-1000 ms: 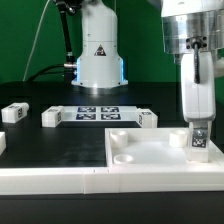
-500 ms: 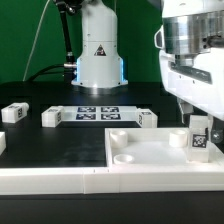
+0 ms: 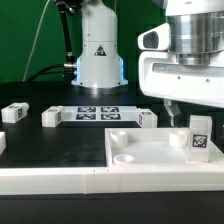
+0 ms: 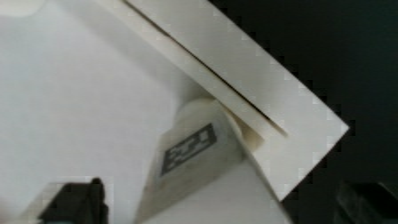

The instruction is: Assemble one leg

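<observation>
A leg [image 3: 199, 137], a small white block with a black-and-white tag facing forward, stands upright on the right front corner of the large white panel [image 3: 150, 152]. My gripper [image 3: 188, 108] hangs just above it, open and empty, with one dark finger [image 3: 168, 111] showing to the leg's left. In the wrist view the leg [image 4: 210, 150] with its tag lies on the panel [image 4: 89, 90] between my two dark fingertips [image 4: 75, 203], touching neither. Three more legs lie on the black table: one at the exterior view's far left [image 3: 14, 113], two at the marker board's ends [image 3: 50, 117] [image 3: 148, 119].
The marker board [image 3: 97, 113] lies flat behind the panel. The arm's white base [image 3: 98, 50] stands at the back centre. The panel has round sockets near its left corner [image 3: 124, 157]. A white rail [image 3: 60, 178] runs along the front.
The gripper let go of the leg and turned, so its wide body now faces the camera. The leg stays upright on the panel's corner.
</observation>
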`<state>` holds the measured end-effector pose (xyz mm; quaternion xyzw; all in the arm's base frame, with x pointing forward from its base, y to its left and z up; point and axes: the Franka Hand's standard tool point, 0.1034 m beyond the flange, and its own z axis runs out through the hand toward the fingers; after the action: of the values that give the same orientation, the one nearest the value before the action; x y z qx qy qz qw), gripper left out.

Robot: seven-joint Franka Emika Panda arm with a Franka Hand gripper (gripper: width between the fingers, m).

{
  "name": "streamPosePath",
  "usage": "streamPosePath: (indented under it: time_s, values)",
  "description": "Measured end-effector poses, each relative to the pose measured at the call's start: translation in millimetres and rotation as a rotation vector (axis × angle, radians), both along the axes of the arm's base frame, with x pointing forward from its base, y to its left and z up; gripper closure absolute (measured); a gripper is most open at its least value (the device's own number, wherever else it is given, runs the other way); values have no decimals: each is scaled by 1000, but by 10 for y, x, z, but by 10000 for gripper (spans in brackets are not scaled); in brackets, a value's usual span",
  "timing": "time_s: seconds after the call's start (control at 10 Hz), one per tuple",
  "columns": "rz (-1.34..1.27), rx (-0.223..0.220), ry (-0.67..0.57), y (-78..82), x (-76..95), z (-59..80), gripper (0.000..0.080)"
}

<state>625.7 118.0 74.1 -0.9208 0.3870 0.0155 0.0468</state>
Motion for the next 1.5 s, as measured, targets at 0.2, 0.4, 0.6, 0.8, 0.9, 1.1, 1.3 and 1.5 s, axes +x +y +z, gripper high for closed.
streamPosePath:
  time_s: [0.2, 0.4, 0.6, 0.8, 0.9, 1.1, 1.3, 1.5]
  values:
    - [193, -20, -10, -18, -1, 5, 150]
    - [330, -29, -33, -43, 5, -10, 150]
    - [418, -39, -62, -75, 1, -47, 150]
    - [419, -39, -62, -77, 2, -47, 193]
    - [419, -39, -62, -77, 2, -47, 380]
    - [392, -38, -60, -76, 2, -47, 508]
    - [276, -29, -51, -69, -2, -52, 508]
    - [94, -19, -48, -66, 4, -57, 508]
